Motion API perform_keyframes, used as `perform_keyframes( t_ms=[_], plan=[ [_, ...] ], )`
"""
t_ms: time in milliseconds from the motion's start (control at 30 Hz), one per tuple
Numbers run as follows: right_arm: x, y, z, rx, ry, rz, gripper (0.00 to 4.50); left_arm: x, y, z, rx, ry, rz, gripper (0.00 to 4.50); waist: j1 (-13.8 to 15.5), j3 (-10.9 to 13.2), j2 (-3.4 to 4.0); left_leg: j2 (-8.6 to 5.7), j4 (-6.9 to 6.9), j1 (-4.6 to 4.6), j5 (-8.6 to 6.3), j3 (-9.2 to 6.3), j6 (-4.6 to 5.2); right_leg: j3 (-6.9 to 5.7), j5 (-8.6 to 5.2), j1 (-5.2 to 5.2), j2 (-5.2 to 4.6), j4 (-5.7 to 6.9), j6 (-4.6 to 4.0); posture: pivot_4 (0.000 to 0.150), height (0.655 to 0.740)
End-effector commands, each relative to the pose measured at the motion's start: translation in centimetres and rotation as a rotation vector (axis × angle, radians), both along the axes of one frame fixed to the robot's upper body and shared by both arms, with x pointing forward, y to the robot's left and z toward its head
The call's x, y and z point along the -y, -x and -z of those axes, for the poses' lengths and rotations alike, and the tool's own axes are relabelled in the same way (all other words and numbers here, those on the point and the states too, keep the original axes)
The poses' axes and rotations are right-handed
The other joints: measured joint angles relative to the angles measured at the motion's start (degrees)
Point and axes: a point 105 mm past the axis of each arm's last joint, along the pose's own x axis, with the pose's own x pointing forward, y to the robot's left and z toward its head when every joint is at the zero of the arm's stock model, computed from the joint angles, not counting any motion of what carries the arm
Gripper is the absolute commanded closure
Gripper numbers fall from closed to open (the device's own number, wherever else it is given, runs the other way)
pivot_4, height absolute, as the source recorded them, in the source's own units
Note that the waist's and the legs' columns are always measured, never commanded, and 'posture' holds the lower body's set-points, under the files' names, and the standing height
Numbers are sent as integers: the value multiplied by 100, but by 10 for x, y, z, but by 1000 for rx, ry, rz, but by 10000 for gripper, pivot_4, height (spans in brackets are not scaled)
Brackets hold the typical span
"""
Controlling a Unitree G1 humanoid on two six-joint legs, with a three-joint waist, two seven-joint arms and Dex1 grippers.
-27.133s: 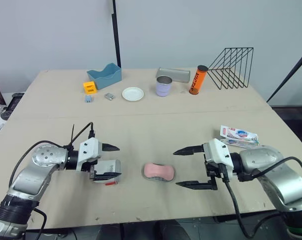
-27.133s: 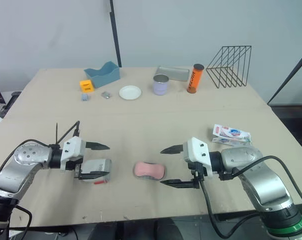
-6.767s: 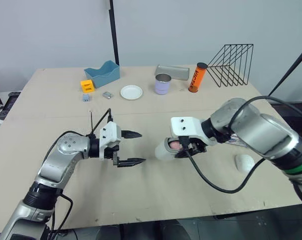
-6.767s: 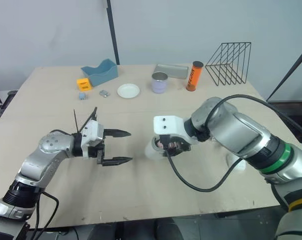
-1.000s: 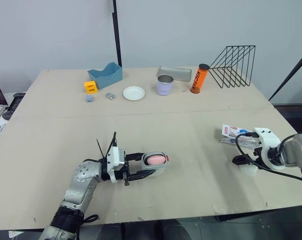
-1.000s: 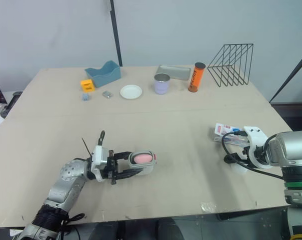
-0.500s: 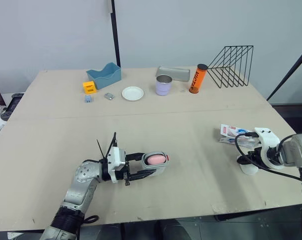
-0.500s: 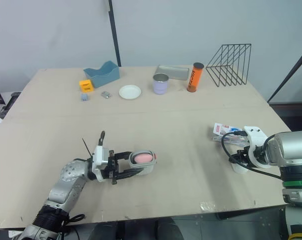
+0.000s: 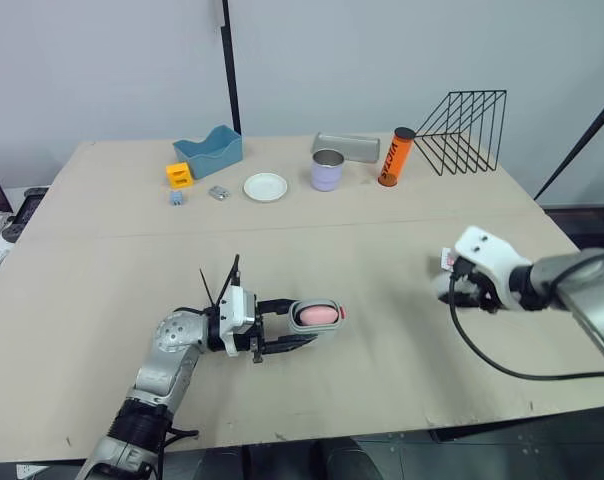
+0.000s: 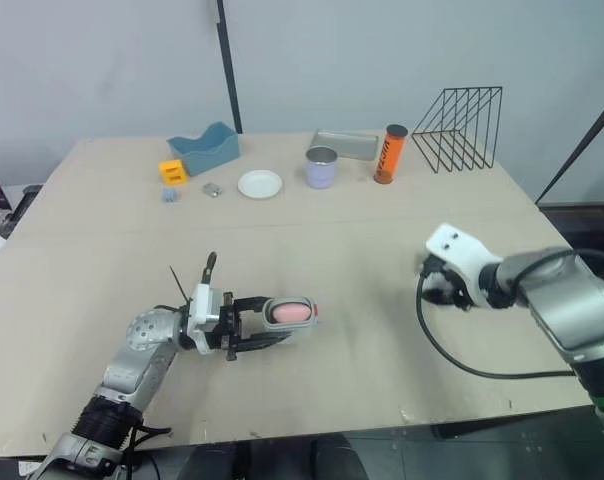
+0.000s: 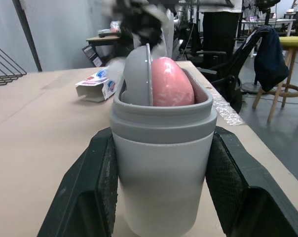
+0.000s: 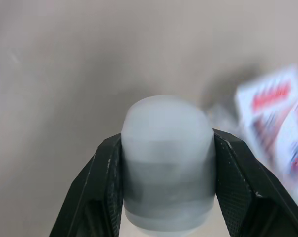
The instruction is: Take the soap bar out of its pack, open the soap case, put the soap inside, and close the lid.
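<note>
Whereas half a second ago the right gripper [image 12: 167,148] sat low at the counter's [image 9: 382,250] edge with the lid [image 12: 166,163] resting there, it now holds that pale grey lid clear of the surface. It has swung inward towards the left gripper [image 9: 302,322], and its fingers are clamped on the lid's two flanks. The opened soap pack [image 12: 282,113] lies flat on the counter just off to one side of the right gripper, beyond the lid. The left gripper has barely shifted: its fingers grip the grey soap case [image 11: 161,163] on both sides, low on the counter, with the pink soap [image 11: 171,81] seated inside and showing above the rim. That leaves unpacking, opening and loading done, by my reading; only the closing is left, and the lid is well apart from the case, so the right gripper must carry it across and square it over the rim. The counter is a plain beige board, bare between the two grippers. Far ahead of both, along its back edge, stand a blue tray [image 9: 210,152], a white dish [image 9: 266,187], a lilac cup [image 9: 328,171], an orange tube [image 9: 393,158] and a black wire rack [image 9: 465,132], before a grey wall. Past the left gripper's fingers, the room shows stools and a dark garment hung over a chair.
</note>
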Motion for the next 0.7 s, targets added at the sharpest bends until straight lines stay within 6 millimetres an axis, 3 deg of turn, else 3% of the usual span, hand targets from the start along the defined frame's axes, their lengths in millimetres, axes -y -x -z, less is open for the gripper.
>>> perform_keyframes(
  t_ms=[33, 200, 500, 700],
  plan=[
    [-13, -11, -39, 116, -24, -68, 25614, 9, -6, -7, 30, 22, 26, 25689, 14, 0, 0, -2, 0, 0, 0, 0, 0, 1, 0, 0, -1, 0, 0, 1500, 7393],
    [-34, -8, -59, 125, -31, -202, 25614, 19, -9, -4, 20, 30, 47, 25689, 24, 1, -1, -15, -2, -6, -1, -6, 1, 2, 0, 2, -9, -1, -13, 1500, 7393],
    [-56, -3, -70, 81, -29, -312, 25614, 22, -6, -3, -6, 25, 83, 25689, 11, 0, 0, -12, -1, -5, -2, -4, 1, 4, 15, -2, -6, 0, -36, 1500, 7393],
    [-85, 7, -82, 82, -40, -462, 25614, 22, -11, -1, -1, 15, 70, 25689, 12, 0, 0, -12, -2, -5, -2, -6, 1, 2, 14, -2, -7, 0, -40, 1500, 7393]
  ],
)
